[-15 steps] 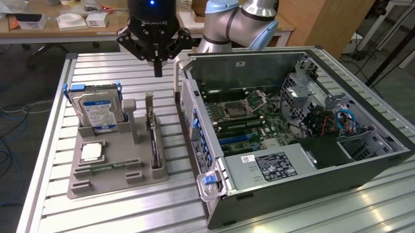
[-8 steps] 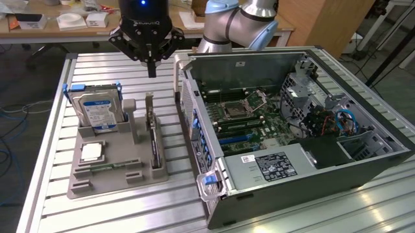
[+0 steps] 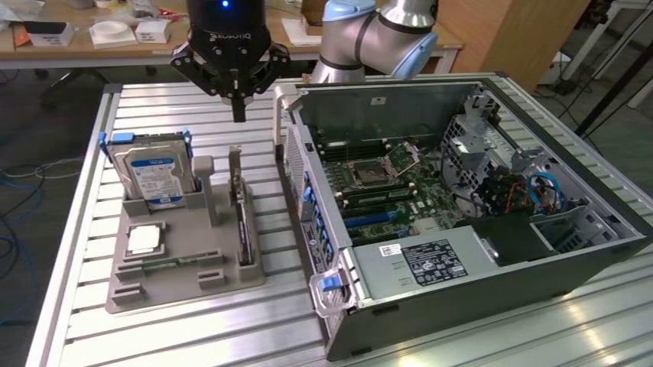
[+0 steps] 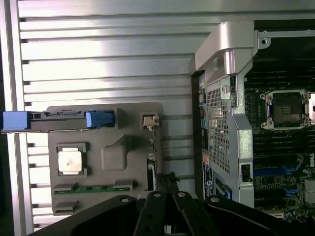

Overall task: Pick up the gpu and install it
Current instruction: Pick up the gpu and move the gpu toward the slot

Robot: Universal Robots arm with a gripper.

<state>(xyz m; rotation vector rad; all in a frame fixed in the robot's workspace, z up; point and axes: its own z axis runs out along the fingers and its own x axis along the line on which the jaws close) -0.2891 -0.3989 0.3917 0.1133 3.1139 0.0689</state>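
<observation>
Task judged barely begun: the gripper (image 3: pixel 240 113), fingers pinched together on nothing, hung above the gpu (image 3: pixel 241 205), which stood on edge in the grey tray (image 3: pixel 183 287) at nine o'clock of the open case (image 3: pixel 398 99) in the exterior view (pick-up and installation both outstanding).

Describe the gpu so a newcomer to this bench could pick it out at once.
Beside the open computer case, on the exterior view's left, lies a grey tray. On its side nearest the case stands the gpu, a thin dark card on edge, unlike the thick blue-labelled hard drive.
</observation>
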